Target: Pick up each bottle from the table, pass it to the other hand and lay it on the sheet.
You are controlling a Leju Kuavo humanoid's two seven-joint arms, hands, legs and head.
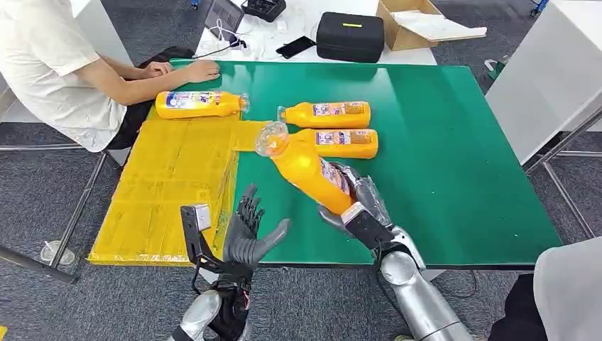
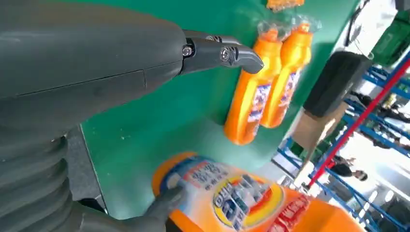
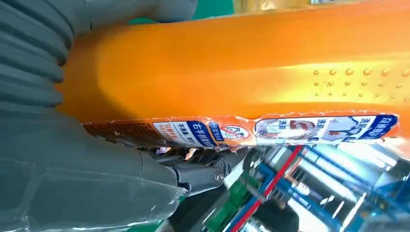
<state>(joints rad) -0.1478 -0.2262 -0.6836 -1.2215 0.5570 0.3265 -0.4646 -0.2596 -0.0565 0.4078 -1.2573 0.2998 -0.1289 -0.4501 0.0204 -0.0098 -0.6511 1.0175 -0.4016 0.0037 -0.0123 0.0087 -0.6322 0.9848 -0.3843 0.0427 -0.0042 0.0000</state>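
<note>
Four orange bottles here: one (image 1: 312, 174) lifted, one (image 1: 201, 104) on the single yellow sheet (image 1: 167, 195), two (image 1: 328, 114) (image 1: 341, 142) on the green table (image 1: 454, 163).

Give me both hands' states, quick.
Left hand: open, fingers spread, holding nothing.
Right hand: gripping the orange bottle near its base, lifted off the table.

Right hand (image 1: 357, 201) up over the near table edge, fingers wrapped around a bottle (image 1: 310, 170), silver forearm angling in from below. Left hand (image 1: 245, 231) raised beside it, holding nothing, fingers spread, thumb pointing toward the right hand.
</note>
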